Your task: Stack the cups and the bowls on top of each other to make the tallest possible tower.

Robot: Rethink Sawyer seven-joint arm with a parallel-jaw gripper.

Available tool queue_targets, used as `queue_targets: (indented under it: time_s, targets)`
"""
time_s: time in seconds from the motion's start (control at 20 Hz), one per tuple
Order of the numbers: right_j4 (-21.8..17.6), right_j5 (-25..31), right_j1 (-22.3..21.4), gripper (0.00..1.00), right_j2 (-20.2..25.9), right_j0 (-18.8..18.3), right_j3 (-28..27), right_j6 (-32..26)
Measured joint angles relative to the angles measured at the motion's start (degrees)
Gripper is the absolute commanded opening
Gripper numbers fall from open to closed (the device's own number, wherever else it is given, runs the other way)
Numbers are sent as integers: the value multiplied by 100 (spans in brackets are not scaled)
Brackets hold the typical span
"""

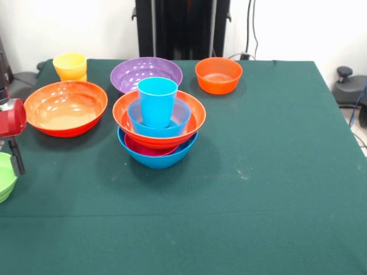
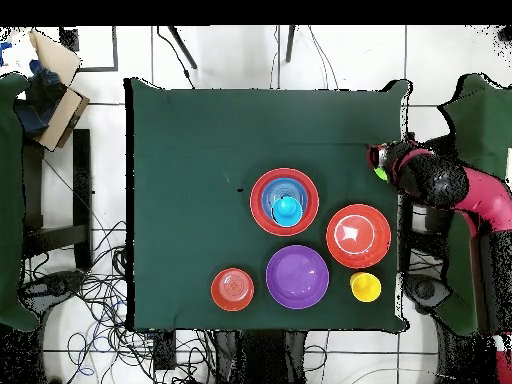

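Note:
The tower (image 1: 158, 123) stands mid-table: a large blue bowl, a magenta bowl, a large orange bowl, a medium blue bowl and the sky blue cup (image 1: 157, 101) on top; it also shows in the overhead view (image 2: 285, 202). A second large orange bowl (image 1: 65, 107), the yellow cup (image 1: 70, 66), the purple bowl (image 1: 146, 73) and the small orange bowl (image 1: 218, 74) stand apart behind it. The lime green bowl (image 1: 4, 176) sits at the table's left edge. My gripper (image 1: 15, 159) is right at its rim; in the overhead view the gripper (image 2: 379, 160) covers most of the green bowl (image 2: 381, 174).
A black stand (image 1: 182, 28) stands behind the table's far edge. The red arm (image 2: 470, 190) reaches in over the table's side edge. A cardboard box (image 2: 55, 85) and cables lie on the floor beside the table.

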Motion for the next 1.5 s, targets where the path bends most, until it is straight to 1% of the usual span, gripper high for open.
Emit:
queue_targets:
  time_s: [0.2, 0.6, 1.2, 1.5]
  targets:
    - [-14, -52, -1, 100, -123, -15, 168, 0]
    - [-38, -274, 13, 100, -240, -24, 323, 0]
    - [63, -278, -54, 100, -472, -31, 483, 0]
    - [57, -280, 106, 100, -584, -32, 433, 0]
